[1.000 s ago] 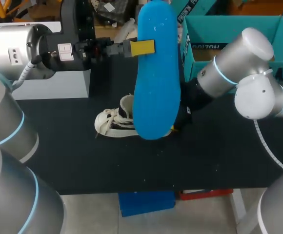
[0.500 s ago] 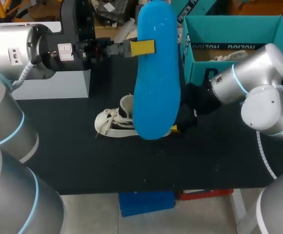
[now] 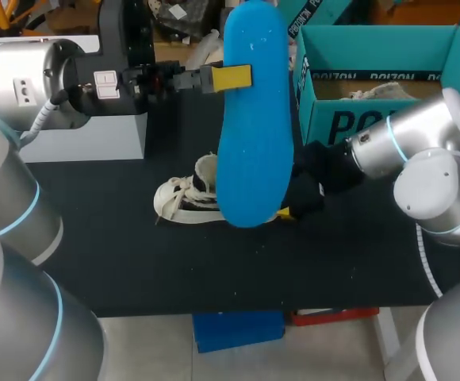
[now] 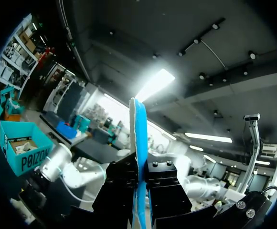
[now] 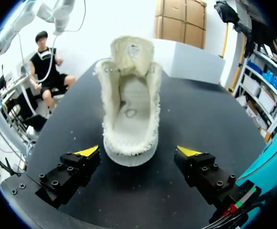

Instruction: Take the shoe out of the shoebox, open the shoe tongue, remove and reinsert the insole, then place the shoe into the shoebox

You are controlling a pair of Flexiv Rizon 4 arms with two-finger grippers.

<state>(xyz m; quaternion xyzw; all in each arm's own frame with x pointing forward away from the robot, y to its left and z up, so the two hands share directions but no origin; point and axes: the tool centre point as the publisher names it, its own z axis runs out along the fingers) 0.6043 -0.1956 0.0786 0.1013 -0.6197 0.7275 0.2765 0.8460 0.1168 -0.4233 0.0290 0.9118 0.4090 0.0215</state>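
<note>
My left gripper (image 3: pixel 231 77) holds a blue insole (image 3: pixel 254 119) upright, high above the table, shut on its edge. In the left wrist view the insole (image 4: pixel 139 129) stands edge-on between the black fingers of that gripper (image 4: pixel 139 164). Below it, a white shoe (image 3: pixel 184 198) lies on the black table, partly hidden by the insole. My right gripper (image 3: pixel 293 208) sits low at the shoe's heel. In the right wrist view this gripper (image 5: pixel 138 151) is open, its yellow tips either side of the heel of the shoe (image 5: pixel 129 105) without touching. The shoe's tongue is folded forward and its inside is bare. The teal shoebox (image 3: pixel 389 119) stands at the back right.
A pale grey box (image 3: pixel 95 135) stands at the back left of the table, behind the shoe. Crumpled paper (image 3: pixel 373 91) lies inside the shoebox. Bare black table (image 3: pixel 214 262) stretches in front of the shoe to the front edge.
My right arm's elbow has swung right and lower, and its gripper has drawn back slightly from the shoe's heel. The left arm and the insole have not moved.
</note>
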